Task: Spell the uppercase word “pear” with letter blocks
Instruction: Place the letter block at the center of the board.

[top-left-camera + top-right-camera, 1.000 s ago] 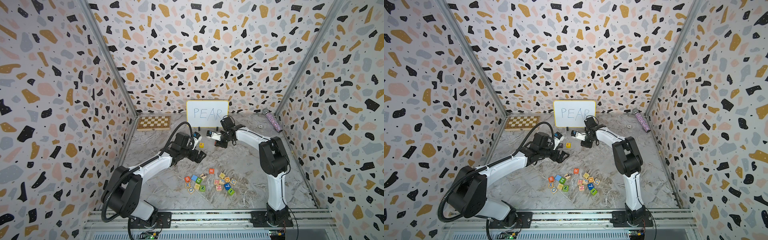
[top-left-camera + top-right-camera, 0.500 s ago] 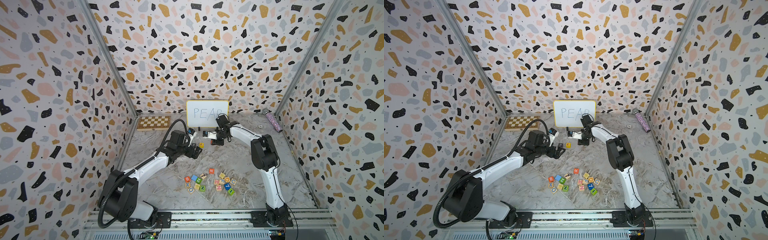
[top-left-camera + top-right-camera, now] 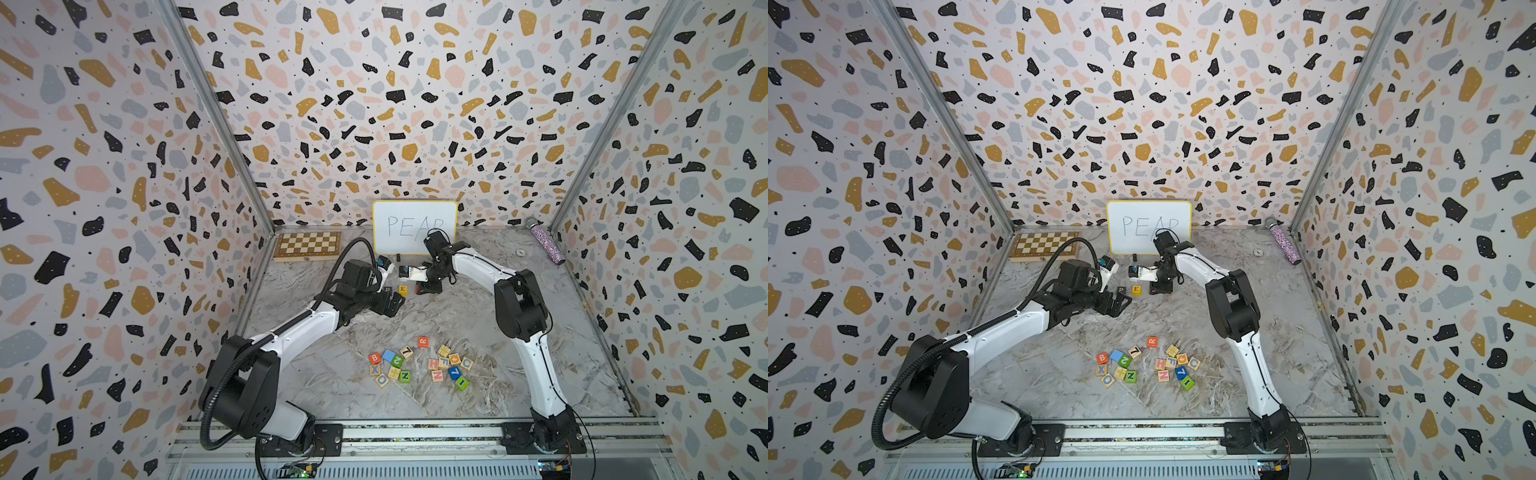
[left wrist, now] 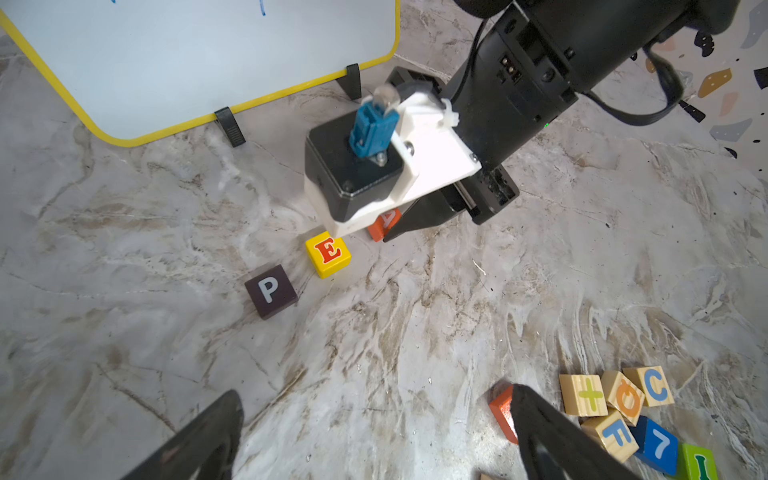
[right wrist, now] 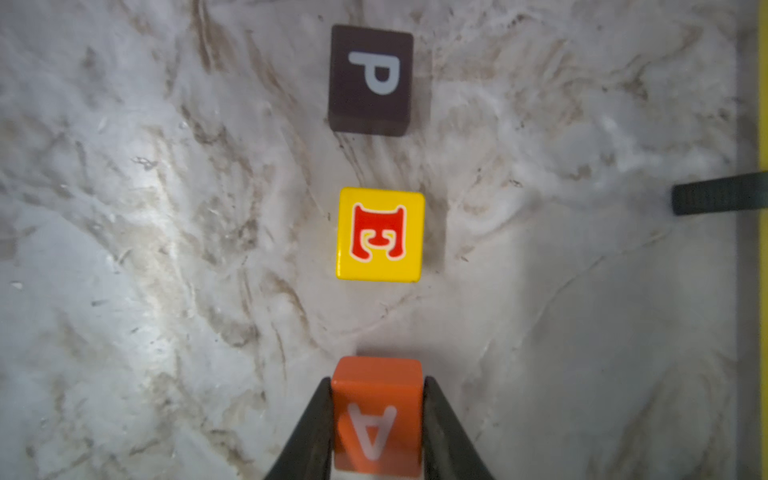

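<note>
right pincer (image 5: 377,386) clamps the orange a block (image 5: 376,432), a gap from the yellow e block (image 5: 380,235) and black p block (image 5: 370,79) in line; bare table (image 5: 166,249) flanks them. left pincer (image 4: 374,395) gapes wide.

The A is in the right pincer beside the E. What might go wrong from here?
1. The right pincer is shut on the A block, close to the E block; whether it rests on the table is unclear, so releasing might let it tip or twist out of line with the P block.
2. The left pincer hangs open near that row; swinging toward the R block, beside the pile, it might knock the P block.
</note>
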